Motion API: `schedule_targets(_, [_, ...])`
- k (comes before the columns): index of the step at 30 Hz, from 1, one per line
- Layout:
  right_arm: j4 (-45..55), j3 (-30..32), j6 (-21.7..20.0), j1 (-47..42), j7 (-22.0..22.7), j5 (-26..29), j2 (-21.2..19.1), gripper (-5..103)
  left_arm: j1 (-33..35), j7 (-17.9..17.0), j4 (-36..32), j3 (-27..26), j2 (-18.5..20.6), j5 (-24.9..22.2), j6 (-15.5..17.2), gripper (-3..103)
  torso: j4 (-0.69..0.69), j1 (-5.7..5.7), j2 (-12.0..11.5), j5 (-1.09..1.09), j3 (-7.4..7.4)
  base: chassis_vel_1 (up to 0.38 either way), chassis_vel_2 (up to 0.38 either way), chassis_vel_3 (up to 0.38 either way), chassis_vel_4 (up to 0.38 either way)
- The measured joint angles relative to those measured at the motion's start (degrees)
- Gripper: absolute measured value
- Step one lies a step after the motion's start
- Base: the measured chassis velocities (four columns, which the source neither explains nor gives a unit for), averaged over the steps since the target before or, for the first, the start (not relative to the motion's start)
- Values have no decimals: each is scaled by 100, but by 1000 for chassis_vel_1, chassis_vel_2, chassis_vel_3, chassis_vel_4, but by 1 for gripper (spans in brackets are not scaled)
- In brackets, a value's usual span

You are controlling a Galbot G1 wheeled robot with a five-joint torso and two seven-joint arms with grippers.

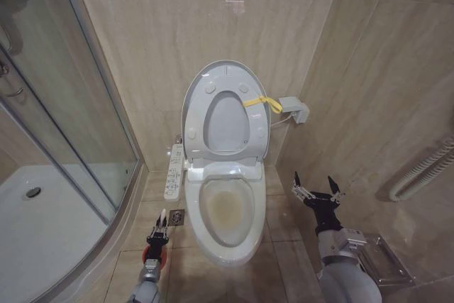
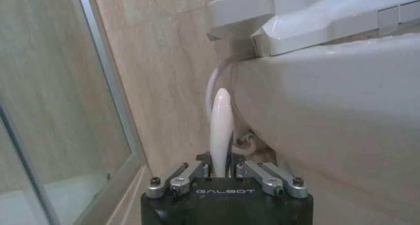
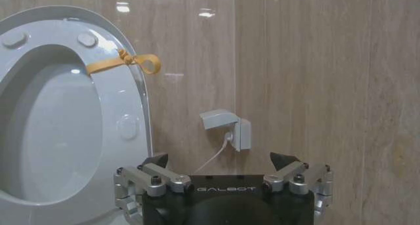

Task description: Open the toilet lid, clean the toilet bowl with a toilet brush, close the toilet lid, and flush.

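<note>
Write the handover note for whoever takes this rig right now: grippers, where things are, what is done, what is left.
Left gripper: shut on the toilet brush handle, low on the floor beside the toilet bowl, brush in its red holder.
Right gripper: open, empty, hanging on the other side of the bowl, facing the raised lid.
Toilet lid: up against the wall, seat raised with it, yellow band tied on that rim.
Done: lid opened, bowl scrubbed, brush returned.
Left: let go of the brush, close lid, flush.

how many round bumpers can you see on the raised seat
4 show on the raised seat: two near its top, one on each side lower down. Others may be hidden.
</note>
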Motion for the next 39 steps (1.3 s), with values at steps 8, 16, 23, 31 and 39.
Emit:
schedule_targets(8, [0,0,0,0,0,0,0,100,114,-45,-239,3,41,-2,148,26,1,0,0,-1,0,0,0,0,0])
schedule_targets(16, [0,0,0,0,0,0,0,100,392,-226,-785,-16,161,68,244,53,0,0,0,-1,1,0,0,0,0])
schedule_targets(23, [0,0,0,0,0,0,0,100,1171,-487,-2074,-130,354,275,682,81,0,0,0,-2,1,0,0,0,0])
schedule_targets(31, [0,0,0,0,0,0,0,100,2049,-654,-3708,-366,634,371,1294,99,1,0,0,0,0,0,0,0,0])
schedule_targets(39, [0,0,0,0,0,0,0,100,2696,-708,-5477,-719,893,375,1993,100,0,0,0,-1,0,0,0,0,0])
